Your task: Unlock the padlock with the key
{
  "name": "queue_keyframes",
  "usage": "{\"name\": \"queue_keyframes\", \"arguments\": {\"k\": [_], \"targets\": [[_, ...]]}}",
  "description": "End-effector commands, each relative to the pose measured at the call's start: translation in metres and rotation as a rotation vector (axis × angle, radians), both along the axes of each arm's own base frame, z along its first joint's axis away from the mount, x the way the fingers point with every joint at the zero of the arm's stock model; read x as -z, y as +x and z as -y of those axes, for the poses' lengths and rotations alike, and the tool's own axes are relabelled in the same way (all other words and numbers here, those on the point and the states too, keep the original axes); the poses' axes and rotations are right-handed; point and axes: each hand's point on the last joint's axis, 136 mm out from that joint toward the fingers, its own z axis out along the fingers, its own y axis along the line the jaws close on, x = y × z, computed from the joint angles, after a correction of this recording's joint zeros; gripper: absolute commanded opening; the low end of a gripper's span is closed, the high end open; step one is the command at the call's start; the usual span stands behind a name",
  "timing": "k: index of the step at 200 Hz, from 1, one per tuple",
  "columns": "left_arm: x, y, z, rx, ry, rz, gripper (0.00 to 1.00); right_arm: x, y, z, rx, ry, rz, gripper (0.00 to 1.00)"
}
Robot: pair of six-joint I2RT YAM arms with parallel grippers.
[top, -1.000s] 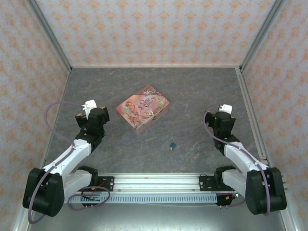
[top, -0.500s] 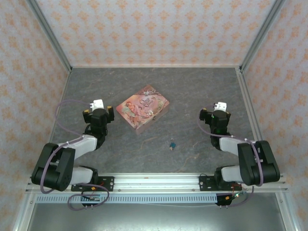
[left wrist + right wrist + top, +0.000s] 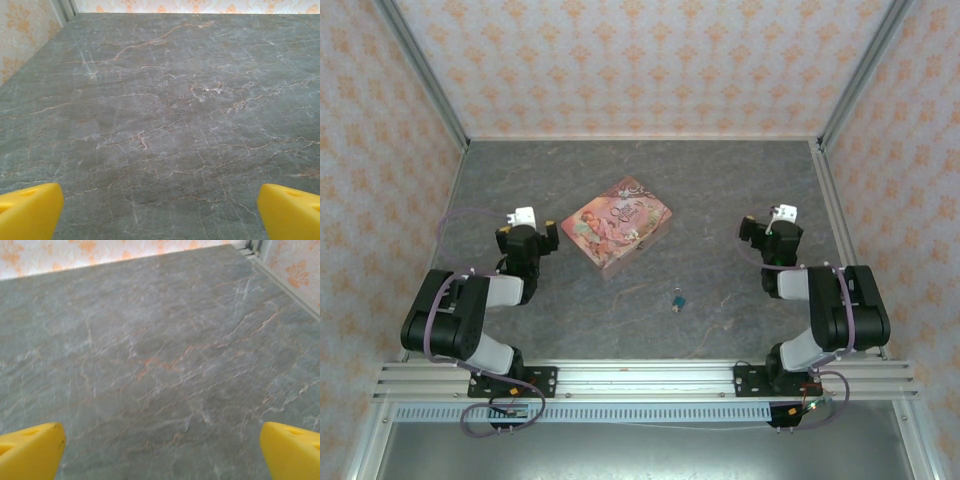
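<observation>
The padlock (image 3: 677,300), a tiny blue-and-dark lock, lies on the grey marble table (image 3: 720,190) in the top view, near the front and a little right of centre. I cannot make out a key apart from it. My left gripper (image 3: 527,238) sits low at the left, well away from the lock. My right gripper (image 3: 772,238) sits low at the right, also clear of it. In the left wrist view my left gripper (image 3: 160,212) is open, its yellow fingertips (image 3: 30,212) wide apart over bare stone. My right gripper (image 3: 162,452) is open too, with yellow fingertips (image 3: 30,450) and nothing between them.
A pink picture-printed tin box (image 3: 617,222) lies behind the lock, between the two arms. Patterned walls close in the left, back and right sides. A metal rail (image 3: 640,380) with both arm bases runs along the front edge.
Both arms have shifted, elbows now farther up in the top view. The grippers stayed wide open and roughly in place. Lock and tin have not moved.
</observation>
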Motion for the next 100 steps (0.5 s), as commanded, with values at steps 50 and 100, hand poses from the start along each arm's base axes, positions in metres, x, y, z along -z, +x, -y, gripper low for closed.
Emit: {"name": "queue_keyframes", "arguments": {"k": [50,100], "targets": [[-0.0118,0.0109,-0.0035,0.005,0.004,0.022,1.0,-0.0006,0.0025,0.0003,0.006,0.035,0.0,0.99],[-0.0119,0.011,-0.0029,0.006,0.005,0.021,1.0,-0.001,0.0029,-0.0001,0.006,0.032,0.0,0.99]]}}
